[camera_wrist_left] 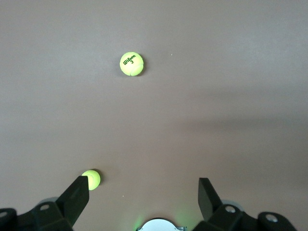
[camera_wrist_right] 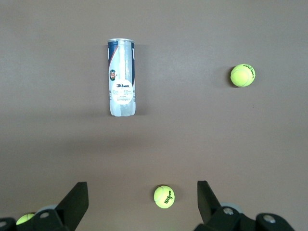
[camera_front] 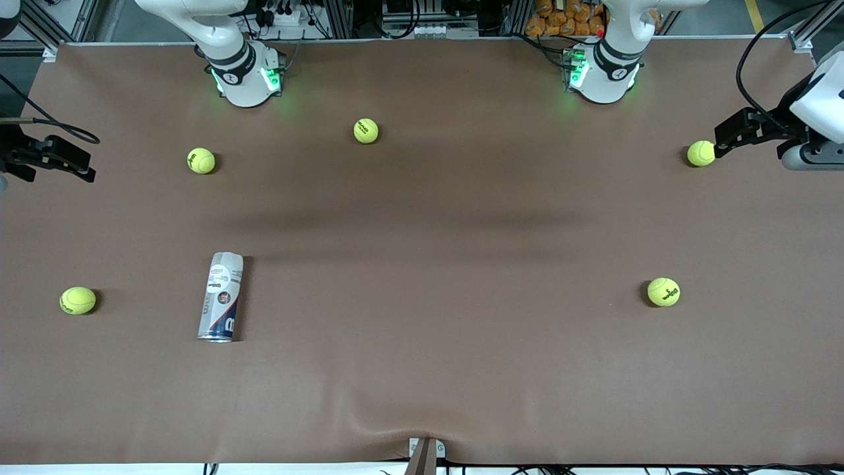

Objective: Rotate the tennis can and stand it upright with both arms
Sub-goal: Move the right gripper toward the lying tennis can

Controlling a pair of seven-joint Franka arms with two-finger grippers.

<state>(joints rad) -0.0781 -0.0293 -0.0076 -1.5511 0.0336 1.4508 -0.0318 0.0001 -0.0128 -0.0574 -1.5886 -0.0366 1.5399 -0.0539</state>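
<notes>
I see the tennis can (camera_front: pixel 221 297) lying flat on the table (camera_front: pixel 422 369) toward the right arm's end (silvery rim nearest the front camera). Both claws hang wide and empty: the right claw (camera_wrist_right: pixel 139 202) over that end's edge, the left claw (camera_wrist_left: pixel 143 195) high above the table.

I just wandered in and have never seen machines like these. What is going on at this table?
Nothing is being handled at this moment. A tennis can lies on its side on the brown table, toward the right arm's end, with five tennis balls scattered around. The right gripper hangs open at the table's edge on that end, holding nothing. The left gripper is open at the table's left-arm end, high above the tabletop. The can is not yet upright.
</notes>
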